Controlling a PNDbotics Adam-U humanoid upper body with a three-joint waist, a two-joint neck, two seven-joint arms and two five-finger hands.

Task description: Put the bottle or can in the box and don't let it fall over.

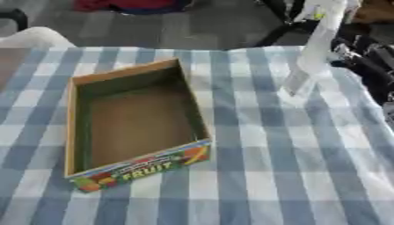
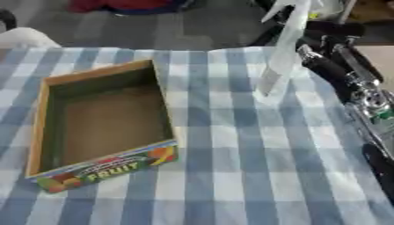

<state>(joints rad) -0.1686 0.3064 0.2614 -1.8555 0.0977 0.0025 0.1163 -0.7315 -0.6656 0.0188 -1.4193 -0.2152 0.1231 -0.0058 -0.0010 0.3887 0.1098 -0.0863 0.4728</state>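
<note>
We see a tall, clear plastic bottle (image 2: 281, 52) standing upright on the blue-and-white checked tablecloth (image 1: 254, 167), its top up at the right hand (image 2: 327, 30). That hand is just to the right of the bottle's upper part near the top of the view, but we cannot tell how its fingers lie, or whether they hold the bottle near the neck. The left hand shows in neither view.

The open cardboard box with dark green inner walls and a printed FRUIT label (image 1: 135, 118) lies well to the left of the fingers and nearer to us, with nothing inside it.

To do this step well, we should grip the bottle and bring it leftward from the fingers' present place until its base hangs over the middle of the box floor, away from the walls. We would keep it upright while lowering, set the base flat, and let go only once it stands without leaning.
</note>
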